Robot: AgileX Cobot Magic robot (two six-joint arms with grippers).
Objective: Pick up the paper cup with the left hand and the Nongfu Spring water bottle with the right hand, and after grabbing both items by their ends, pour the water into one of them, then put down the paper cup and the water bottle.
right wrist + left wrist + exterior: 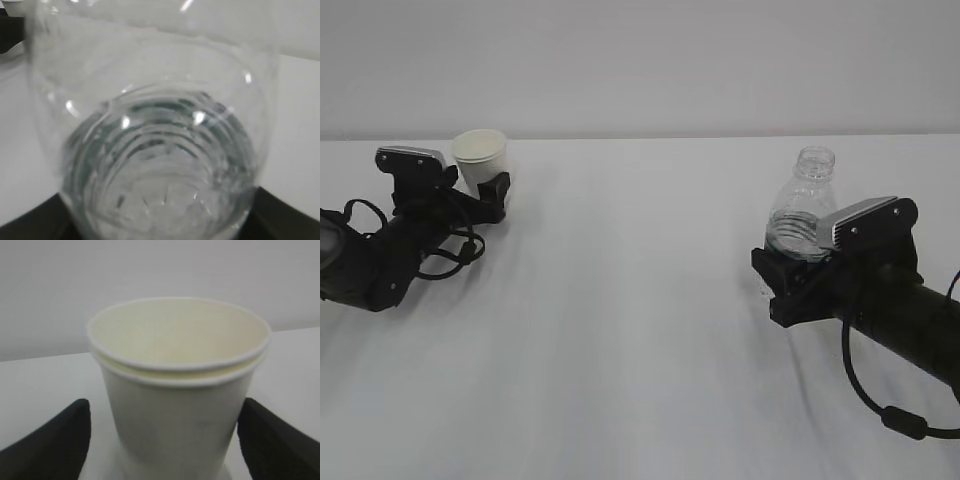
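White paper cup (480, 157) stands on the table at the upper left, between our left hand (160, 440)'s jaws, which are spread wide and not touching it. At the right, our right hand (790, 285) grips the Nongfu Spring water bottle (802, 212) low down. We should back away straight and slowly so the cup won't tip.

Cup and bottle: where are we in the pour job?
Late or very early; the pour itself can't be judged. Cup stands on the table between open left gripper jaws, gaps showing. Right gripper brackets the upright bottle. Left to do: release bottle, retract.
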